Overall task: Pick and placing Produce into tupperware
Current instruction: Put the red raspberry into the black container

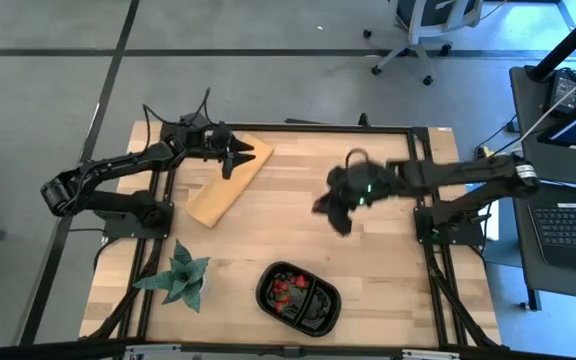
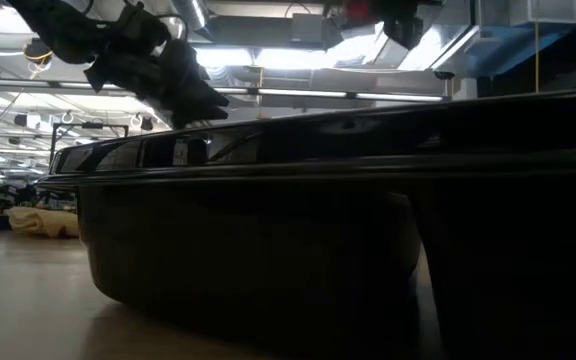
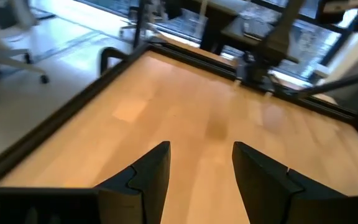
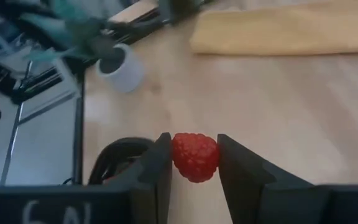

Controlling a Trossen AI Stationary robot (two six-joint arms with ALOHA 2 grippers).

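High view: looked straight down over the whole pale wooden table (image 1: 368, 260). Low view: sat at tabletop height, pressed close against the glossy black plastic tray (image 2: 348, 240), also seen overhead (image 1: 299, 296). Wrist views: looked forward along the tabletop; the right one shared the tan folded cloth (image 4: 291, 28) with overhead (image 1: 228, 180).

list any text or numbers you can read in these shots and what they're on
"6 1", or marks like it, light on the dark body of the right gripper at the bottom of the right wrist view; partly cut off, so the reading is unsure.
A small pale label on the tray in the low view: too small to read.
No readable text on the table, cloth or plant.
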